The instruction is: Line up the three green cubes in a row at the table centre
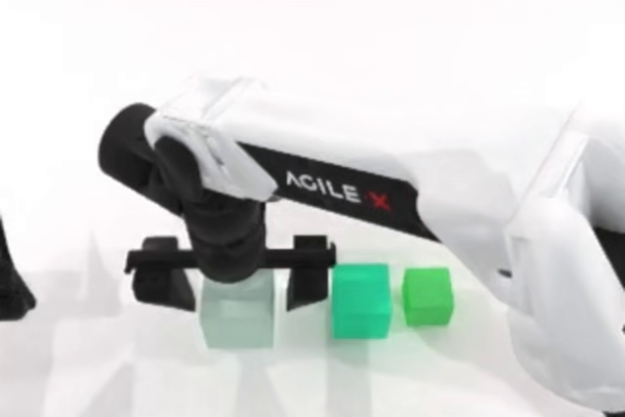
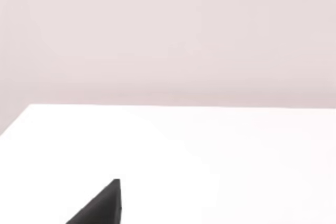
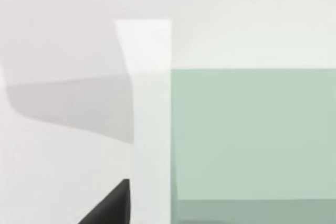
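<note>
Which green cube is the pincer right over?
The pale mint cube, the biggest and leftmost; the right pincer straddles it, open.

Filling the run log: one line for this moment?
right gripper: open, astride pale mint cube | emerald cube, small bright green cube: in row to its right, apart | left arm: parked, table's left edge

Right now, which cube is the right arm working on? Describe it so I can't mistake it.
On the white table, three cubes sit in a row near the front edge. It is the leftmost one, the pale mint cube, between the open jaws of the right gripper. It is the largest and palest, beside the emerald cube.
</note>
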You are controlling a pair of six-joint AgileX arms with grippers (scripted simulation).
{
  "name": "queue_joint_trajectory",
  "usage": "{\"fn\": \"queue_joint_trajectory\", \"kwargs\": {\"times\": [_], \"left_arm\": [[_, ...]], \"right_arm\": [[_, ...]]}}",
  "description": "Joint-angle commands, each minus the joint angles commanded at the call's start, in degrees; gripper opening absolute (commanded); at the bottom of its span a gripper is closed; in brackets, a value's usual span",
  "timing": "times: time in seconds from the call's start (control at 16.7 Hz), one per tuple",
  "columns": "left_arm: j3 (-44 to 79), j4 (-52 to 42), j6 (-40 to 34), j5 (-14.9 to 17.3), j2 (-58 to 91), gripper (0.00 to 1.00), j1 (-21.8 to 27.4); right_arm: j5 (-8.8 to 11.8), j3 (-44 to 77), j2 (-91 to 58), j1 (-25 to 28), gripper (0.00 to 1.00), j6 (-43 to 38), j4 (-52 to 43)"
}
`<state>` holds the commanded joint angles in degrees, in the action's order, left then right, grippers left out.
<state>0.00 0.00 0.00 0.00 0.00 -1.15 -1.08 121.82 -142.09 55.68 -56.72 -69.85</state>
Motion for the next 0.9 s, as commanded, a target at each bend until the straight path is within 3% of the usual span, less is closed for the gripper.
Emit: {"fn": "queue_joint_trajectory", "kwargs": {"times": [0.36, 0.9], "left_arm": [[0.0, 0.0, 0.0, 0.0, 0.0, 1.0, 0.0], [0.0, 0.0, 0.0, 0.0, 0.0, 1.0, 0.0]], "right_arm": [[0.0, 1.0, -0.2, 0.0, 1.0, -0.1, -1.0], [0.0, 17.5, -0.9, 0.5, 1.0, 0.0, -16.6]]}}
